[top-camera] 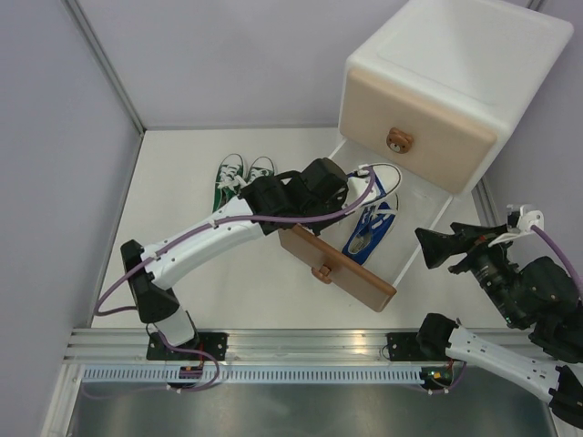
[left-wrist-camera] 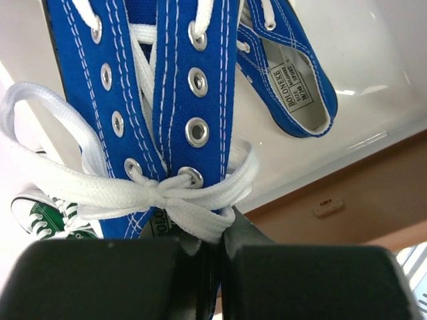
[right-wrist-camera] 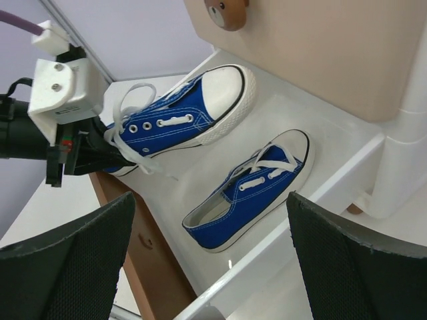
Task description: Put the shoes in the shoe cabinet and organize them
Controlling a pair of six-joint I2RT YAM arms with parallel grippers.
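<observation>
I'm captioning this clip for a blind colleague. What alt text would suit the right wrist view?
The left gripper holds a blue sneaker by the rim of its opening in the cabinet's open lower drawer, beside a second blue sneaker lying flat. The right gripper, fingers wide apart, frames the foreground below a beige upper drawer.

held blue shoe (left-wrist-camera: 170,87): toe cut off by top edge, heel behind left gripper (left-wrist-camera: 212,241)
green shoes (top-camera: 239,173): heels hidden under left arm (top-camera: 209,235)
cabinet (top-camera: 455,64): back cut off
</observation>
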